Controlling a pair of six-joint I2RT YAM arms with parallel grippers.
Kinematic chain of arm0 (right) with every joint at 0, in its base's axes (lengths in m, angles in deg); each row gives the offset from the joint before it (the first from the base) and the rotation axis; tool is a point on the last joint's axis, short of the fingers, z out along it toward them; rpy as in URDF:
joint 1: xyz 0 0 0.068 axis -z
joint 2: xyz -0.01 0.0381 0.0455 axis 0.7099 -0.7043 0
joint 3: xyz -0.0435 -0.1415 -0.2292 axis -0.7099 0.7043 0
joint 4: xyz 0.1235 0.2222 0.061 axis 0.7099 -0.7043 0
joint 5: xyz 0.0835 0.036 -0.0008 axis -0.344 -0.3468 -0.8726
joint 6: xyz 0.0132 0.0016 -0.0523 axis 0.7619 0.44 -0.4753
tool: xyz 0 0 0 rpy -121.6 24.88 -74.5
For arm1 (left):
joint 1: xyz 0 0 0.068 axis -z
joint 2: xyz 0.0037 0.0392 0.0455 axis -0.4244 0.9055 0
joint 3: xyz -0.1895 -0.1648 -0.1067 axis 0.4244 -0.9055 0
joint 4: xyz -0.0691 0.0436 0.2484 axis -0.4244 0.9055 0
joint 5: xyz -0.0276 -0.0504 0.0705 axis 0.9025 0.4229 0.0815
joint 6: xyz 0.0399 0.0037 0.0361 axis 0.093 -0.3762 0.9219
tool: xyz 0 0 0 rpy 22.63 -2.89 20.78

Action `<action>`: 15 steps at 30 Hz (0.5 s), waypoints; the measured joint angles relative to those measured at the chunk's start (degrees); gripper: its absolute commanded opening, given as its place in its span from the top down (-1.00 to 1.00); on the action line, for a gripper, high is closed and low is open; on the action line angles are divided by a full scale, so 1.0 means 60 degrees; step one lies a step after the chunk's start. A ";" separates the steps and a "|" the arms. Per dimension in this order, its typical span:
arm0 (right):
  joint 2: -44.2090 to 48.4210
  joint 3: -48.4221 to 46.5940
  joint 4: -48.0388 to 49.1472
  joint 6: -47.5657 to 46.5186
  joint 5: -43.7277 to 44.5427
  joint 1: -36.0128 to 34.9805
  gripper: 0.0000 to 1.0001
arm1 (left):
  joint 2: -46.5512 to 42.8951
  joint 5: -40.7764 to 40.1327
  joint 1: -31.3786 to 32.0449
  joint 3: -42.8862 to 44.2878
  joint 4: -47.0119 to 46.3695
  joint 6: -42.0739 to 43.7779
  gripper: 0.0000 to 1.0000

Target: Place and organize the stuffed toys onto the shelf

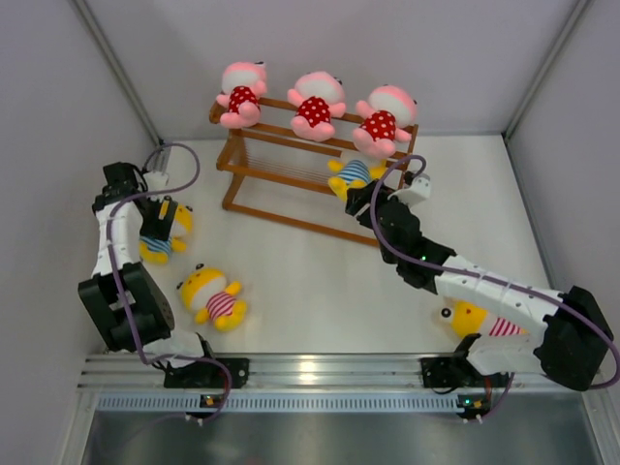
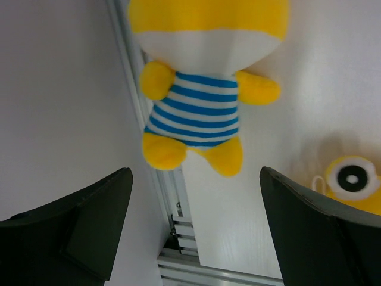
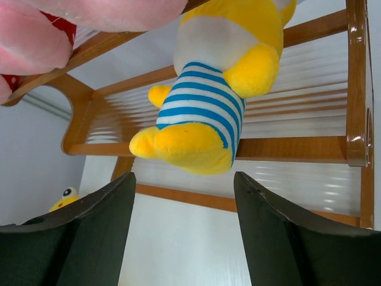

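Far left of the overhead view, the left gripper hangs over a yellow toy in blue stripes lying on the white table. Its jaws stand wide and hold nothing. In the left wrist view the doll lies ahead of the dark fingers, clear of both.

Just below and to the right, a yellow toy in red stripes lies on its back, well apart from the shelf.

At upper centre the wooden shelf carries three pink toys along its top tier: the left pink toy, the middle pink toy and the right pink toy, all in red dotted outfits.

Below the right one, a second blue-striped toy sits at the right end of the middle tier. The right gripper is just in front of it, jaws parted and empty; the right wrist view shows a gap between fingers and doll.

At lower right, a third yellow toy lies partly under the right arm.
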 measured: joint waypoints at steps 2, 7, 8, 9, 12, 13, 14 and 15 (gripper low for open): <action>0.0146 -0.0004 -0.0142 -0.0259 -0.0055 -0.0055 -0.34 | 0.0306 -0.0266 -0.0295 0.0007 -0.0310 0.0051 -0.84; 0.0495 -0.0004 -0.0382 -0.0721 -0.0138 -0.0109 -0.34 | 0.1570 -0.0339 -0.0484 0.0266 -0.0798 0.0069 -0.85; 0.0561 -0.0004 -0.0415 -0.0794 -0.0142 -0.0113 -0.34 | 0.1843 -0.0306 -0.0477 0.0361 -0.0849 0.0055 -0.84; 0.0612 -0.0004 -0.0466 -0.0831 -0.0146 -0.0127 -0.33 | 0.2113 -0.0266 -0.0463 0.0463 -0.0896 0.0033 -0.82; 0.0725 -0.0004 -0.0557 -0.0943 -0.0200 -0.0153 -0.33 | 0.2619 -0.0160 -0.0459 0.0543 -0.1045 -0.0051 -0.45; 0.0754 -0.0004 -0.0590 -0.0980 -0.0219 -0.0157 -0.33 | 0.2718 -0.0124 -0.0463 0.0543 -0.1060 -0.0069 -0.30; 0.0783 -0.0004 -0.0641 -0.1042 -0.0248 -0.0164 -0.32 | 0.2809 -0.0091 -0.0466 0.0543 -0.1060 -0.0117 0.03; 0.0805 -0.0004 -0.0674 -0.1089 -0.0270 -0.0171 -0.32 | 0.2841 -0.0047 -0.0470 0.0525 -0.1071 -0.0142 0.16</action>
